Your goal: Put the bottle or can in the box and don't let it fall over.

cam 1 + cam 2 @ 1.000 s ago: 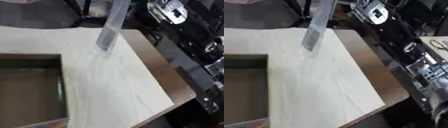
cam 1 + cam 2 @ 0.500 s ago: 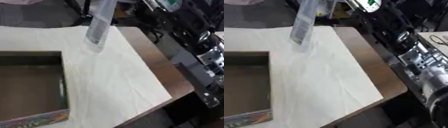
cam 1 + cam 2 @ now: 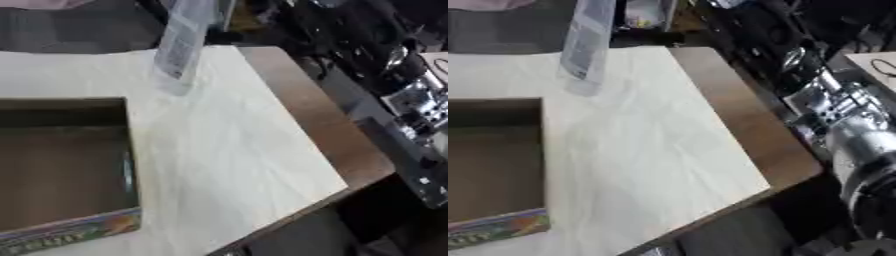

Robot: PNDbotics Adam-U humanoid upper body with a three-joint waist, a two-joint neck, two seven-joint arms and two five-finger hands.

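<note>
Clear plastic with a grey label, the bottle (image 3: 182, 47) is held up in the air over the bench (image 3: 245, 150), tilted slightly, its top cut off by the upper edge of both views. Its base is above the pale cloth that covers most of the bench, well beyond the box (image 3: 66, 165) and a little to that box's right. The box is an open cardboard one at the near left, its brown inside bare, its front wall printed in bright colours; bottle and box are apart, with a strip of cloth between them.

Along the right side the cloth ends and a brown band of the bench top shows. Beyond that edge the robot's right arm (image 3: 842, 125) runs from the upper right toward the lower right, black and silver. Neither hand can be made out in either view, so how far the fingers are spread I cannot tell.
</note>
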